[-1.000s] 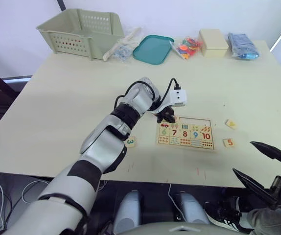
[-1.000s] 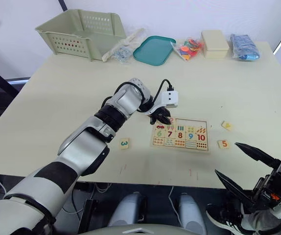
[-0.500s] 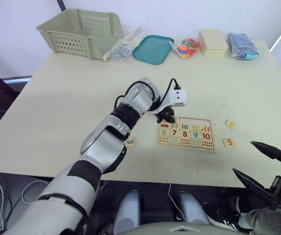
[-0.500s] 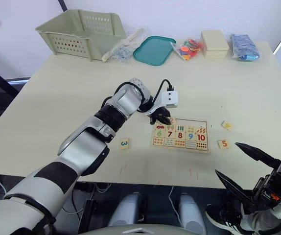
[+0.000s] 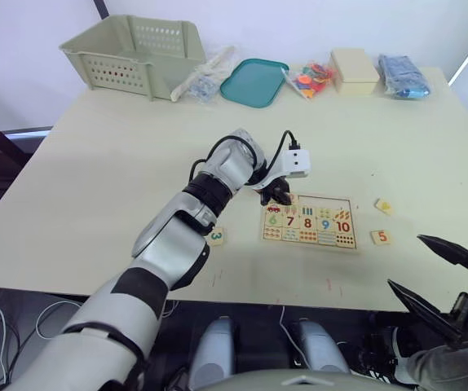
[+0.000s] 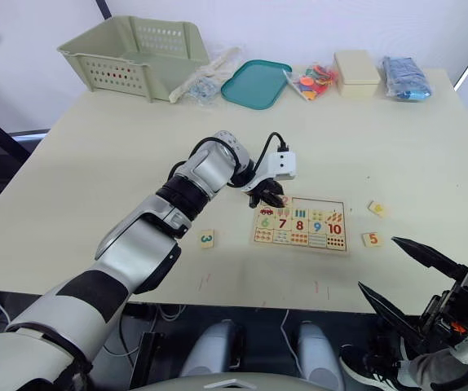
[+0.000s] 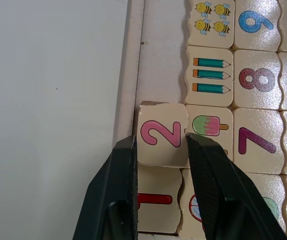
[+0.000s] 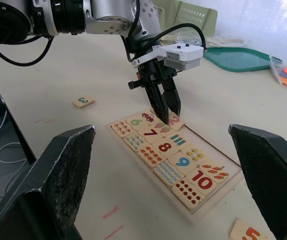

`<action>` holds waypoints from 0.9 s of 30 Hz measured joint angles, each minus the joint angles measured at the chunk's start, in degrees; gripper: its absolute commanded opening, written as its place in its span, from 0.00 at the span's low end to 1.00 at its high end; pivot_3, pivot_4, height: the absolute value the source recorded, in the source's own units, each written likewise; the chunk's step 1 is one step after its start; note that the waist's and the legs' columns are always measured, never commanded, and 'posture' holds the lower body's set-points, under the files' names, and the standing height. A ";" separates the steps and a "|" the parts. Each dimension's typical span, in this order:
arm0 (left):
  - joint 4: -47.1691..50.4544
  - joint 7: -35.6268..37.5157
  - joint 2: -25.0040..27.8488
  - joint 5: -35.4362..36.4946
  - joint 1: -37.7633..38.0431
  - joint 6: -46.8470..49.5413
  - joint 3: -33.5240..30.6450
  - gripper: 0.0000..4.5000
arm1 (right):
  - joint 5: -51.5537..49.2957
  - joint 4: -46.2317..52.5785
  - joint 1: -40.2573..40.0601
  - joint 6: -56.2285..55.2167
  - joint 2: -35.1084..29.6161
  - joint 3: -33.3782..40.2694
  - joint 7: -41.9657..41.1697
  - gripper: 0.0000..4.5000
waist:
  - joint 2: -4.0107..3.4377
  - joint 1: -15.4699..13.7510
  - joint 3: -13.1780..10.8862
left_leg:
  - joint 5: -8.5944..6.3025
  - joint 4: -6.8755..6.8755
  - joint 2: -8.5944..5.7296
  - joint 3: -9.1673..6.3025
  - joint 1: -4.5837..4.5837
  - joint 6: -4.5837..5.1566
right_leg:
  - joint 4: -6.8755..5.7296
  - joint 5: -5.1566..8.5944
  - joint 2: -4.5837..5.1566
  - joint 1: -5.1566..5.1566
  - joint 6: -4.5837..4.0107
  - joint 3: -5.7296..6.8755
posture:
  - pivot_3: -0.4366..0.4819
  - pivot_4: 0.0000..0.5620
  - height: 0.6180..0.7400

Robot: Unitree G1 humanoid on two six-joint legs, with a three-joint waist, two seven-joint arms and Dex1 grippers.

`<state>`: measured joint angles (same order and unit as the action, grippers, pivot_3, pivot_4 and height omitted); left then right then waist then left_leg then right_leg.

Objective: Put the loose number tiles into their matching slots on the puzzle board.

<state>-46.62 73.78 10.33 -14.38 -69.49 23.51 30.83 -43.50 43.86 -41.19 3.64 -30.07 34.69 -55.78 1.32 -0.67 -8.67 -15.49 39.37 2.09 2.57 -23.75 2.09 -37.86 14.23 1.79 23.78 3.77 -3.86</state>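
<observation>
The 2 tile (image 7: 161,141) sits between the left gripper (image 7: 159,187)'s fingers, gripped over the puzzle board (image 6: 302,222)'s top-row slot beside the seated 1 tile (image 7: 156,205), apparently for lowering in. Three loose tiles lie well away from those fingers: the 3 tile (image 6: 207,239), the 5 tile (image 6: 372,239) and one unread tile (image 6: 376,208). The right gripper (image 6: 409,287) hangs spread, empty.

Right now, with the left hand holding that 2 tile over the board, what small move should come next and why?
Probably lower it a touch and release. The left hand grips the 2 tile at the board's top row, beside the seated 1 tile, but it looks tilted, overlapping its neighbours rather than flat in its slot.
</observation>
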 measured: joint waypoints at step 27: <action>-13.69 0.15 2.10 6.97 -3.23 -18.11 -10.44 0.71 | 0.77 -0.68 1.45 -0.12 1.00 -0.97 0.14 1.00 | -0.03 1.57 0.00 | 0.00 -0.01 0.02 0.01 0.02 0.00 | -0.03 0.00 -0.04 0.01 -0.01 -0.02 | 0.48 0.27 1.00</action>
<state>-60.31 73.93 12.43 -7.41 -72.72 5.40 20.39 -42.73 43.18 -39.75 3.51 -29.07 33.72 -55.64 1.28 0.89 -8.67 -15.49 39.37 2.11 2.58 -23.73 2.09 -37.89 14.23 1.75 23.79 3.77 -3.89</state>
